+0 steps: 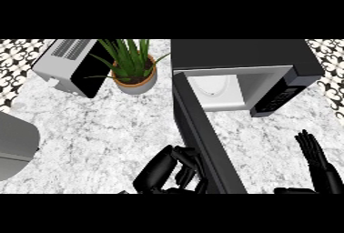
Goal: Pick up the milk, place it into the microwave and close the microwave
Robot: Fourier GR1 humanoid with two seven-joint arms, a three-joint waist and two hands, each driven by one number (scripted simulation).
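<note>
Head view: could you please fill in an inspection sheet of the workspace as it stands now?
Surface: grey-white marbled stone counter.
Job's things: black box-shaped microwave, its black door swung wide open; pale round shape in the cavity; milk not identifiable.
Clutter: green leafy plant in a round pot; white and black box appliance; grey rounded object at the left edge.
Hands: left hand beside the door's outer face, contact unclear; right hand open, fingers up, resting at lower right.
Cables: nothing seen.
Surroundings: black and white patterned tiles at the top corners.
</note>
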